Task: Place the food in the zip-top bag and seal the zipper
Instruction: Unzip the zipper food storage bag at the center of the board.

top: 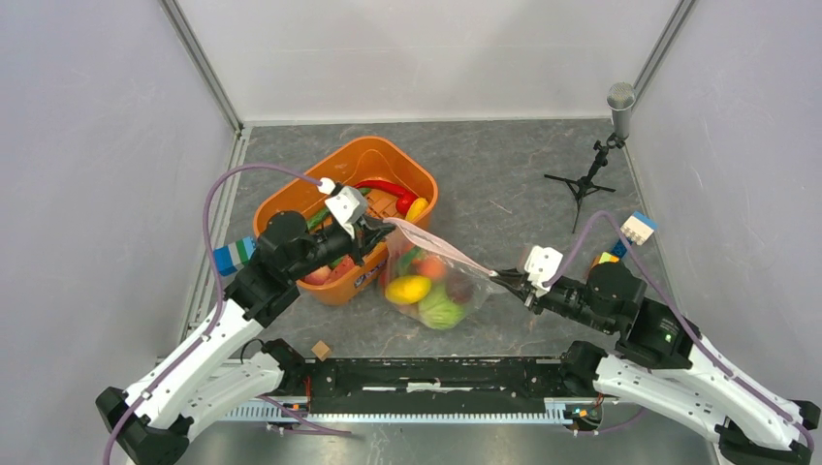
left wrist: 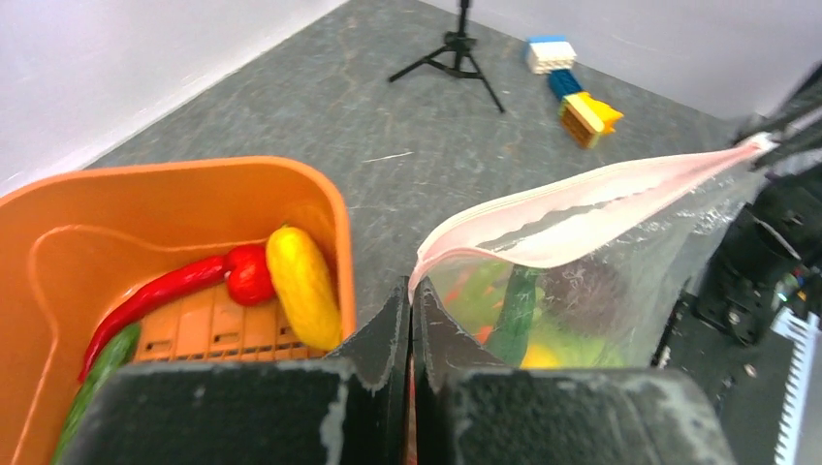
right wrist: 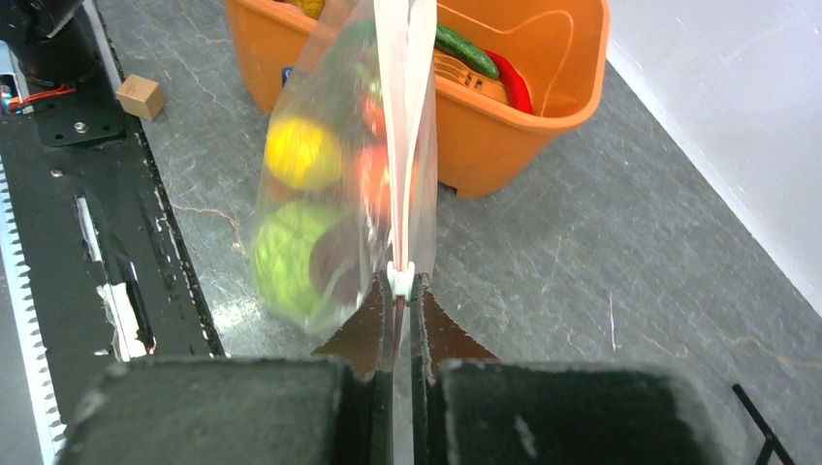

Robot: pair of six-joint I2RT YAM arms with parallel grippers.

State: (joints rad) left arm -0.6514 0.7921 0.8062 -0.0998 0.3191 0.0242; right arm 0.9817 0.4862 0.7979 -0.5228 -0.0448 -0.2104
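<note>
Both grippers hold the bag (top: pixel 463 289).
Left gripper (top: pixel 376 231) and right gripper (top: pixel 514 283) each clamp one zipper (top: pixel 441 249) end; the bag, full of food (top: pixel 409 289), hangs between them, tub (top: pixel 388 155) beside the left gripper.

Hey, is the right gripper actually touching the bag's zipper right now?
Touching. The right wrist view shows the right gripper pinched shut on the end of the pink zipper.
</note>
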